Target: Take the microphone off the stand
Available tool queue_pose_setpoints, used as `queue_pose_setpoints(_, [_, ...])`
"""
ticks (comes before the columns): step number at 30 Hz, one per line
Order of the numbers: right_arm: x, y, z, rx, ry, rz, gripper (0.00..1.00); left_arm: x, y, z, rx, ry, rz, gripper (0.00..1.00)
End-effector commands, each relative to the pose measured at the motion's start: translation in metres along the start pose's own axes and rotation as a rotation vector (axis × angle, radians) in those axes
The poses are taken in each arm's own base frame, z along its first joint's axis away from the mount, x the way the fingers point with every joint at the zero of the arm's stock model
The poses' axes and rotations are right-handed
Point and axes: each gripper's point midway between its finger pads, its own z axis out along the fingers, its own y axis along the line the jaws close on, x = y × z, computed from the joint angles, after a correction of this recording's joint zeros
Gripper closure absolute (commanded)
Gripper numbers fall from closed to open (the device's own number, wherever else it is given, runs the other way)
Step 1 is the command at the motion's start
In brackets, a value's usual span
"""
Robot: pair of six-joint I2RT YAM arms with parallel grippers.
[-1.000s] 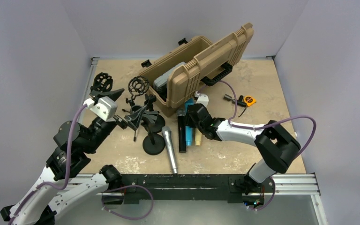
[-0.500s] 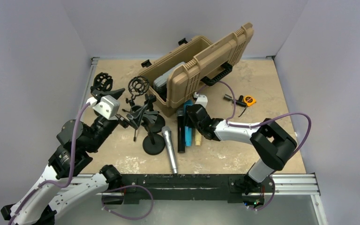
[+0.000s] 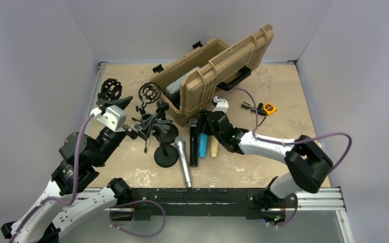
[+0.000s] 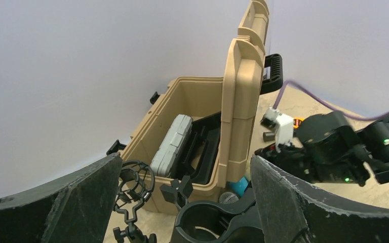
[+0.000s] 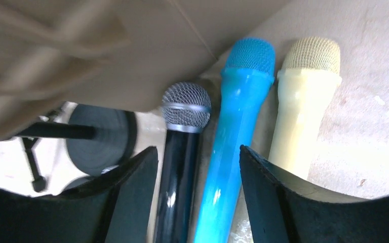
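White links and bulky black joints are seen on the left arm (image 3: 76,169) and the right arm (image 3: 266,144). A purple cable (image 3: 334,134) is looped along each. The right claw (image 5: 197,152) is fitted with black, rough-faced fingers (image 5: 283,202) (a green light (image 4: 383,141) is lit on its wrist).

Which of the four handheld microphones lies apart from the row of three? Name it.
The silver metal microphone. It lies alone, slanted, beside the round black stand base; the black microphone, blue microphone and cream microphone lie side by side.
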Motion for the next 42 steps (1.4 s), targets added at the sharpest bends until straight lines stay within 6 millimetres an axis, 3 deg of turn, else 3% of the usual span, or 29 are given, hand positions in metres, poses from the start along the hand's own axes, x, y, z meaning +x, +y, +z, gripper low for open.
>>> queue_pose_setpoints(1, [-0.07, 0.02, -0.037, -0.098, -0.208, 0.064, 0.4, -0.022, 0.01, -0.012, -0.037, -0.095, -0.007, 0.06])
queue_pose_setpoints(9, [-0.159, 0.009, -0.131, -0.137, -0.479, 0.17, 0.31, -0.057, 0.043, -0.039, -0.182, -0.211, -0.049, 0.0])
queue_pose_setpoints(15, [-0.233, -0.015, -0.236, -0.19, -0.761, 0.268, 0.28, -0.069, 0.062, -0.061, -0.264, -0.262, -0.05, 0.0])
queue_pose_setpoints(18, [-0.25, -0.019, -0.277, -0.261, -0.863, 0.244, 0.2, -0.07, 0.066, -0.069, -0.28, -0.28, -0.072, 0.0])
queue_pose_setpoints(19, [-0.252, -0.014, -0.283, -0.293, -0.877, 0.211, 0.19, -0.068, 0.064, -0.068, -0.27, -0.276, -0.086, 0.0])
queue_pose_setpoints(20, [-0.25, 0.002, -0.29, -0.386, -0.875, 0.144, 0.17, -0.066, 0.06, -0.066, -0.246, -0.267, -0.095, 0.0])
queue_pose_setpoints(24, [-0.227, 0.077, -0.302, -0.759, -0.797, -0.091, 0.15, -0.05, 0.044, -0.052, -0.178, -0.134, -0.118, 0.0])
queue_pose_setpoints(26, [-0.206, 0.114, -0.307, -0.972, -0.728, -0.167, 0.13, -0.045, 0.045, -0.049, -0.187, -0.079, -0.119, 0.0])
queue_pose_setpoints(30, [-0.178, 0.154, -0.333, -1.275, -0.67, -0.128, 0.1, -0.044, 0.048, -0.051, -0.205, -0.075, -0.115, 0.0])
queue_pose_setpoints(33, [-0.178, 0.185, -0.323, -1.234, -0.619, -0.043, 0.1, -0.044, 0.049, -0.053, -0.21, -0.087, -0.117, 0.0])
queue_pose_setpoints(35, [-0.181, 0.204, -0.305, -1.152, -0.569, 0.009, 0.1, -0.042, 0.049, -0.053, -0.212, -0.082, -0.117, 0.0])
queue_pose_setpoints(38, [-0.181, 0.217, -0.273, -1.036, -0.508, 0.07, 0.1, -0.035, 0.048, -0.053, -0.209, -0.054, -0.116, 0.0])
queue_pose_setpoints(42, [-0.178, 0.232, -0.232, -0.878, -0.462, 0.016, 0.11, -0.03, 0.047, -0.055, -0.207, -0.048, -0.119, 0.01])
